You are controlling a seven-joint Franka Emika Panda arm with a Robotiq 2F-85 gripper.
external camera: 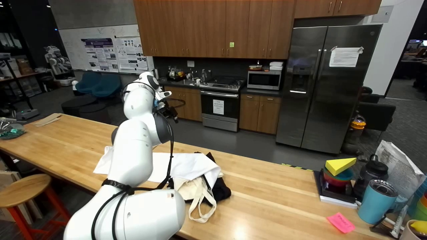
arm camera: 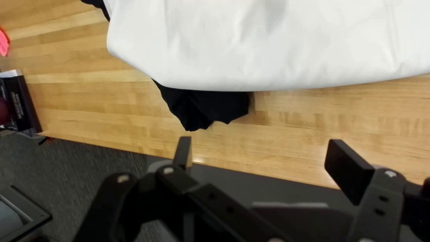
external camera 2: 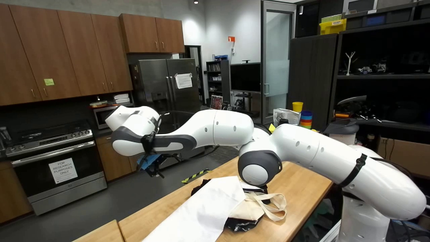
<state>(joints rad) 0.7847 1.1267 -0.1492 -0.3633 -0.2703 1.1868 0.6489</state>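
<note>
Black gripper (arm camera: 258,148): its fingers (arm camera: 349,171) are spread wide with nothing between them; it touches nothing and hangs above, seemingly just past, one long edge of the worktop (arm camera: 100,101).
Black cloth (arm camera: 205,104): the nearest thing, apart from the gripper; it pokes out from under the white cloth (arm camera: 262,50), and how far it runs beneath is hidden.
White cloth: lies loose over the worktop and part of the black cloth, a curved edge facing the fingers.
Approach to the cloths: this looks like the step in hand, judging by the spread fingers and the cloths so near.
Move onto the cloths: would call for shifting inward over the worktop, then lowering with a finger on each side of a raised fold; flat fabric may well slip from a shallow pinch.
Tote (external camera: 188,188): cream, partly under the white cloth, its handles looping onto the worktop.
Pink note (external camera: 341,222): on the worktop, well apart from the cloths.
Bowls (external camera: 336,182): stacked, a yellow wedge (external camera: 340,164) on top; a black bottle (external camera: 371,171) and blue tumbler (external camera: 373,203) stand nearby.
Stool (external camera: 25,186): wooden seat, beside the worktop.
Oven (external camera: 218,121) and fridge (external camera: 305,110): across the floor (external camera: 213,140).
</note>
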